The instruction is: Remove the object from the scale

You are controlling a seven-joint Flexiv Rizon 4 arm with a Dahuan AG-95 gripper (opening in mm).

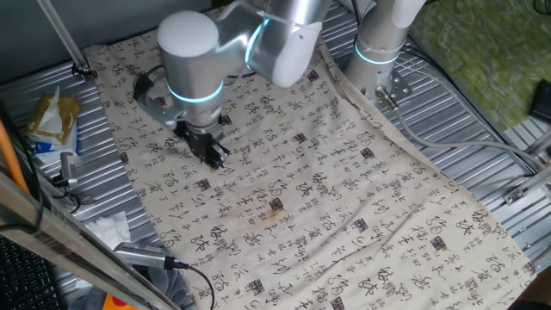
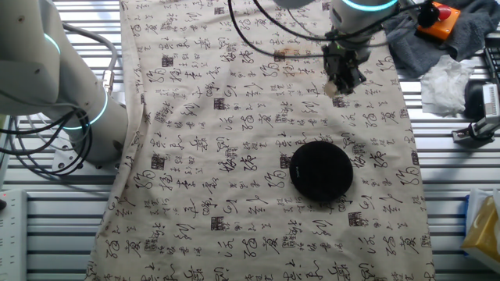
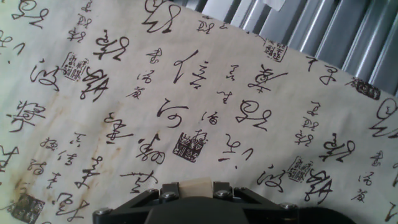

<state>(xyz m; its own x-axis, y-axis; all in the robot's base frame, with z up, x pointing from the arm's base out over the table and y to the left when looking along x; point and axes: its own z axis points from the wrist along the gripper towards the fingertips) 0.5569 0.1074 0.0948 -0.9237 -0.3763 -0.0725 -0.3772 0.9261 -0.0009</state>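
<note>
We see the gripper (image 2: 341,84) pinching the object (image 3: 195,188), a small pale cube, between its fingers, held above the cloth (image 2: 234,179) well away from the scale (image 2: 321,171), whose black top is bare. We judge the cube light, stiff and smooth-sided, so a flat pinch on opposite faces suits it; a skewed grip could let it twist out.
</note>
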